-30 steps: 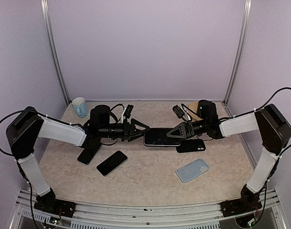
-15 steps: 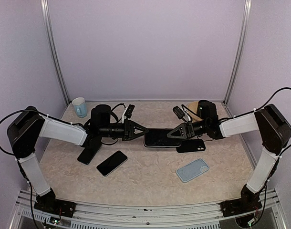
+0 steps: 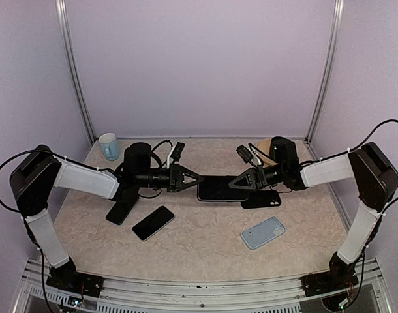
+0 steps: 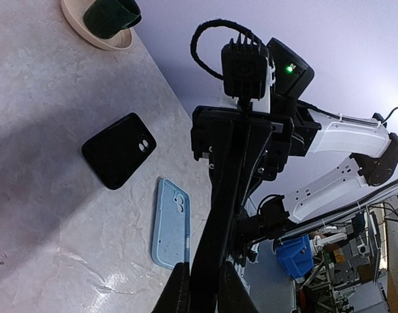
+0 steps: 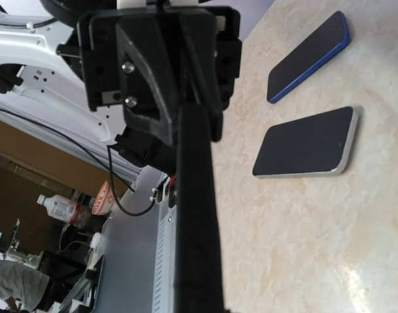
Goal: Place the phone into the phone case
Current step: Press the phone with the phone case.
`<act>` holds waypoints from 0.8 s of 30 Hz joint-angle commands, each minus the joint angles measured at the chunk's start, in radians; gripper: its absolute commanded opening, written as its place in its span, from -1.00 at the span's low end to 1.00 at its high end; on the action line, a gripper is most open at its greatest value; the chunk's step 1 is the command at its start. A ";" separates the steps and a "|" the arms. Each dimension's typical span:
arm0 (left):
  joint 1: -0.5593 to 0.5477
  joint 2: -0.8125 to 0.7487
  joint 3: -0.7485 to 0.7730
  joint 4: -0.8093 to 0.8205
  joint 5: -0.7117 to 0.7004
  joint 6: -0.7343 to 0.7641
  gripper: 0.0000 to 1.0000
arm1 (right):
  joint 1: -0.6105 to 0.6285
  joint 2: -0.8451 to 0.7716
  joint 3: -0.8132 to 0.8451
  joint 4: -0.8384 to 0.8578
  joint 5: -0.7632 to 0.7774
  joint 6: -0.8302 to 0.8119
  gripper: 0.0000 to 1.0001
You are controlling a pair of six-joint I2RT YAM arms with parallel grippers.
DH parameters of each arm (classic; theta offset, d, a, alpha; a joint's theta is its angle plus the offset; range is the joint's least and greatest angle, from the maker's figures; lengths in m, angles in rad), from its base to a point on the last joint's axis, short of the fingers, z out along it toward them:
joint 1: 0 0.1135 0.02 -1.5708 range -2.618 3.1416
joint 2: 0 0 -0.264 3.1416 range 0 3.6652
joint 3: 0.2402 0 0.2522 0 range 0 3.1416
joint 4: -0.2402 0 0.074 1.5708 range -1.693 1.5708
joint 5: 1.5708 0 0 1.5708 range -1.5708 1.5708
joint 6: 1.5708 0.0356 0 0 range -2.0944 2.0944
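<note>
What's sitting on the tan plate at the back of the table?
A dark green cup stands on the plate. The picture's edge cuts off the cup's top, so what is inside it cannot be seen.

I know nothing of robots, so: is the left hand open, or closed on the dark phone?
Almost closed: the left hand has the dark phone between its fingers, which are only a little apart.

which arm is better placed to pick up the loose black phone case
Right, probably: the loose black phone case lies beside the right gripper; the left gripper is across the held black phone.
</note>
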 commanded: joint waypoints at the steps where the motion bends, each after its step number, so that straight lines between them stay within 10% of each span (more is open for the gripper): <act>1: -0.007 0.007 0.028 -0.017 -0.034 -0.014 -0.65 | 0.016 -0.017 0.018 0.038 -0.014 -0.039 -1.00; 13: -0.006 0.009 0.021 -0.020 -0.033 -0.014 0.10 | 0.013 -0.030 0.022 0.060 -0.008 -0.021 -1.00; 24: -0.012 0.015 0.024 -0.023 -0.017 -0.011 0.32 | 0.002 -0.033 0.040 0.099 -0.003 0.027 -1.00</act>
